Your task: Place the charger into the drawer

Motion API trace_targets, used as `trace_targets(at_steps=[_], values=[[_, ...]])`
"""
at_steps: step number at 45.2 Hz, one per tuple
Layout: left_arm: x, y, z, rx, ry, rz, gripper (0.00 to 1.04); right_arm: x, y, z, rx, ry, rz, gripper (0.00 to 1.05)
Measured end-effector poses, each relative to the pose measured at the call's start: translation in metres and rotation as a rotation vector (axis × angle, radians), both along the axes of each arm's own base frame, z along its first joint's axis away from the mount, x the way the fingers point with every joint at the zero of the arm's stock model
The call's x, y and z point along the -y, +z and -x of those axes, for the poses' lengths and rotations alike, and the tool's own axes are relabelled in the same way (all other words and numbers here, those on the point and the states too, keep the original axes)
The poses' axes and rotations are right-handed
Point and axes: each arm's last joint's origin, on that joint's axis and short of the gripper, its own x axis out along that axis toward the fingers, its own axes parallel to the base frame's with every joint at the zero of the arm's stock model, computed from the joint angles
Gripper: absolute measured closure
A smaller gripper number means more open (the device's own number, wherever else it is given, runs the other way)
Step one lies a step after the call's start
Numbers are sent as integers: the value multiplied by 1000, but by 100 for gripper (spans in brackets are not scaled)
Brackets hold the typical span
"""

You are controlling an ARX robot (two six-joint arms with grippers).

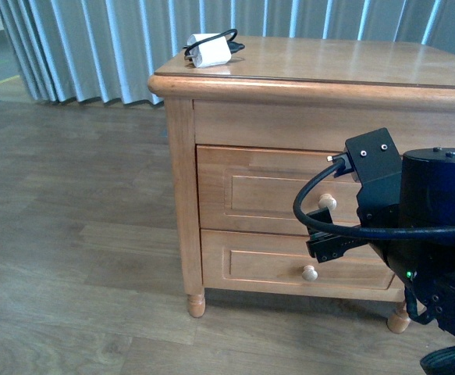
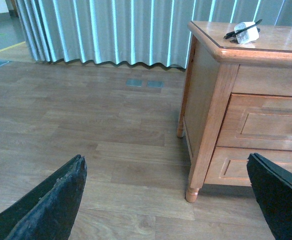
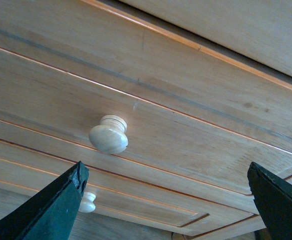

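Note:
The white charger (image 1: 209, 49) with its black cable lies on the nightstand's top near the front left corner; it also shows in the left wrist view as the charger (image 2: 247, 32). The upper drawer (image 1: 266, 191) is closed. My right gripper (image 1: 321, 230) is open just in front of its pale knob (image 1: 328, 202). In the right wrist view the knob (image 3: 108, 135) lies close ahead of the open right gripper (image 3: 166, 200), nearer one finger, with the drawer front (image 3: 196, 125) filling the view. My left gripper (image 2: 168, 200) is open over the floor, off the nightstand's left corner.
The wooden nightstand (image 1: 313, 74) stands on a plank floor (image 1: 71, 258), with a similar lower drawer (image 1: 258, 266) and its knob (image 1: 310, 273) beneath. Grey curtains (image 1: 94, 47) hang behind. A front leg (image 2: 192, 192) of the nightstand is near my left gripper.

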Motion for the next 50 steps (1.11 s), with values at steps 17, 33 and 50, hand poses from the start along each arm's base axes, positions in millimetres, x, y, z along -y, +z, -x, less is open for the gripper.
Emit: trace_targets(at_steps=[17,33,50], values=[[0,0,0,0,0,0,6,-14,-12,-22,-6,7,-14,8],[0,0,0,0,0,0,6,-23,-22,-30,-1,-27,-18,8],[0,0,0,0,0,0,6,-35,-21,-29,26,-66,-57,8]])
